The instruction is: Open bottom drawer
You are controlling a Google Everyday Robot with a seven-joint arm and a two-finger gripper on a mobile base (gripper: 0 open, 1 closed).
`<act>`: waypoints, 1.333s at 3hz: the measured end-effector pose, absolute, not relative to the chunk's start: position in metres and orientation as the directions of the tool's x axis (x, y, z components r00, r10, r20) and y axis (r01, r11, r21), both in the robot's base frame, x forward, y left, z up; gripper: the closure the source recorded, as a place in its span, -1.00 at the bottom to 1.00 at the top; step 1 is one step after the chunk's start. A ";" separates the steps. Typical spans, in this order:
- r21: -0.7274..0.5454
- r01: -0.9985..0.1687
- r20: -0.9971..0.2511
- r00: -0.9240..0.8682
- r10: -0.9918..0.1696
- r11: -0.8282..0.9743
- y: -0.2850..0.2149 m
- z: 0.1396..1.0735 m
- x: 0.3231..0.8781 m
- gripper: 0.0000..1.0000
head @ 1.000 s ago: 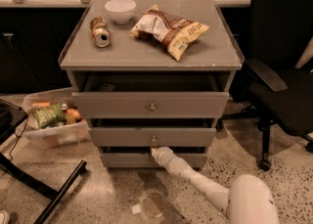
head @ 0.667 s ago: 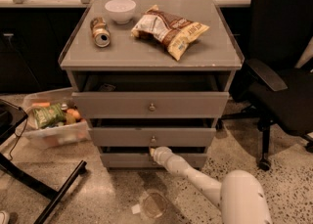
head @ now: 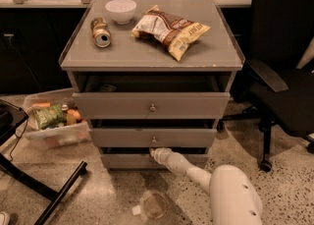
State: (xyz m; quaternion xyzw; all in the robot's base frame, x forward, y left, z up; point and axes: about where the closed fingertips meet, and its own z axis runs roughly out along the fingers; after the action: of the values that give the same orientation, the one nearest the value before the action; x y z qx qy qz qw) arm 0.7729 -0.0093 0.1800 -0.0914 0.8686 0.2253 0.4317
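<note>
A grey three-drawer cabinet (head: 73,62) stands in the middle of the view. The bottom drawer (head: 122,161) has the slimmest front and sits slightly pulled out, with a dark gap above it. My gripper (head: 155,154) is at the middle of that front, where the knob would be; the knob itself is hidden behind it. My white arm (head: 230,194) reaches in from the lower right. The top drawer (head: 152,105) and the middle drawer (head: 153,138) each show a small round knob and also stand a little out.
On the cabinet top are a white bowl (head: 120,10), a can lying on its side (head: 101,32) and a snack bag (head: 170,29). A plastic bin with food (head: 51,121) sits at left, a black office chair (head: 284,86) at right, a black stand leg (head: 54,189) on the floor.
My arm's near segment has moved a little to the left and closer to the cabinet. The gripper stays at the bottom drawer's front; the drawers look unmoved.
</note>
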 end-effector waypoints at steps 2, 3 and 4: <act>0.327 -0.344 -0.771 -0.636 0.037 0.880 -0.015 0.180 0.761 1.00; 0.327 -0.345 -0.771 -0.636 0.037 0.880 -0.015 0.182 0.761 1.00; 0.332 -0.351 -0.749 -0.662 0.019 0.876 -0.019 0.178 0.732 1.00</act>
State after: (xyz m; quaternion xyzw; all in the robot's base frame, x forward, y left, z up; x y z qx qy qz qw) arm 0.7319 -0.0188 0.1776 -0.0942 0.8818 0.2308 0.4002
